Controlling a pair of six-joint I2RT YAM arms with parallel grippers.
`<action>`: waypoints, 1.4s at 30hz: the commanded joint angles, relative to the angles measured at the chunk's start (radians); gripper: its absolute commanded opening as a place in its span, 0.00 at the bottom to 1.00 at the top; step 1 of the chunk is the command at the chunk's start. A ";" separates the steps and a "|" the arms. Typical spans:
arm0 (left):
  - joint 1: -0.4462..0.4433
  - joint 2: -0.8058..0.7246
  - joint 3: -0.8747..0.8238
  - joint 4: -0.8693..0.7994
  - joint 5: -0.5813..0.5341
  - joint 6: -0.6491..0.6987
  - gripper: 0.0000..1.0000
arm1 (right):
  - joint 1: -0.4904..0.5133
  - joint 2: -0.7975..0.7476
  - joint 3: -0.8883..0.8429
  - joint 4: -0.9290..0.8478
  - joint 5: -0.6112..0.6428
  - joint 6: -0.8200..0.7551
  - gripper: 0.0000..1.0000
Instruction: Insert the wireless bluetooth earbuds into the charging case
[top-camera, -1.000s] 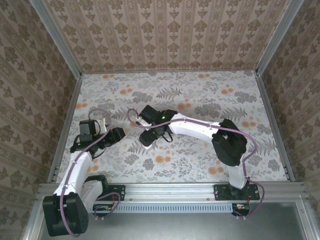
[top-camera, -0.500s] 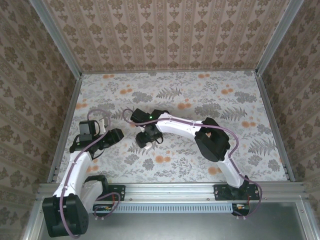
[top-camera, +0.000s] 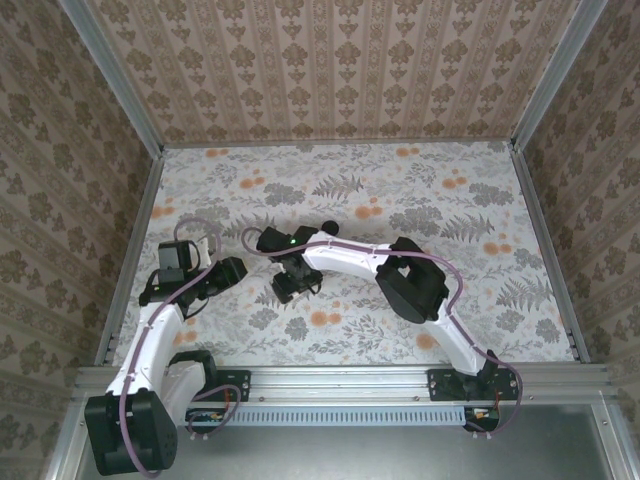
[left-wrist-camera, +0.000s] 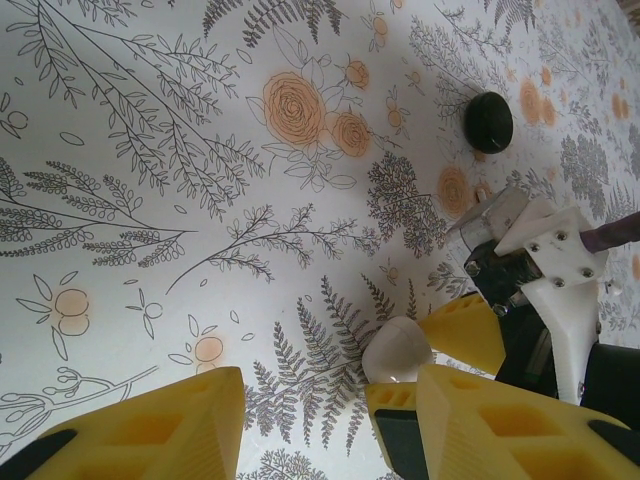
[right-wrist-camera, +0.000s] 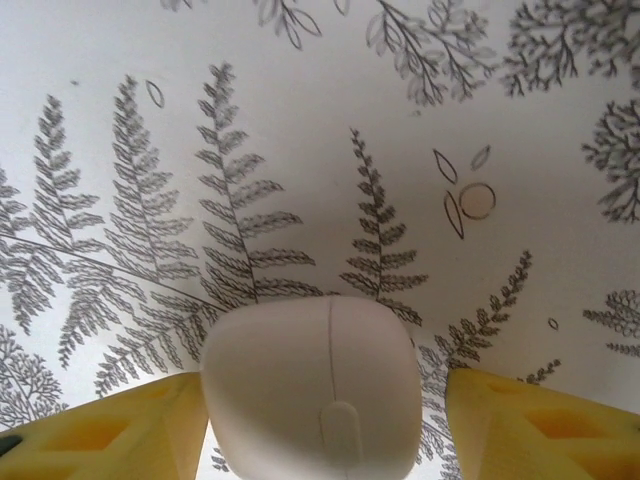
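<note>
**Right gripper straddles the white case while the black puck sits behind it**

The right gripper (right-wrist-camera: 322, 388) is low over the table (top-camera: 480, 200), with its yellow fingers (right-wrist-camera: 540, 430) on either side of the white case (right-wrist-camera: 315, 365). One finger looks to touch the case's flank. The other leaves a sliver of printed surface between, so the jaws are part open and nothing is gripped yet. I read the straddle as the set-up for a pinch across the case's width.

The case is a smooth, matt rounded square, with a fine seam down its middle and a small oval dimple toward the palm end. It looks like slick plastic, so an off-centre squeeze could squirt it out.

The other object is a small black round puck with a dull sheen. It lies on the table behind the right gripper, past its wrist, well apart from the fingertips and untouched.

The left gripper (left-wrist-camera: 305, 405) hovers just beside the right one. Its fingers are apart with only the table's fern-and-rose print between them, and it holds nothing. It is probably placed there to assist.
</note>
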 joint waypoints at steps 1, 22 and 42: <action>0.004 0.006 0.006 -0.001 0.007 0.012 0.49 | 0.009 0.042 0.039 -0.042 0.022 0.016 0.60; 0.004 -0.001 0.029 0.076 0.124 0.001 0.48 | 0.000 -0.217 -0.128 0.040 0.095 -0.220 0.39; -0.341 0.080 0.222 0.286 0.354 -0.079 0.50 | -0.042 -0.770 -0.502 0.387 -0.013 -0.647 0.37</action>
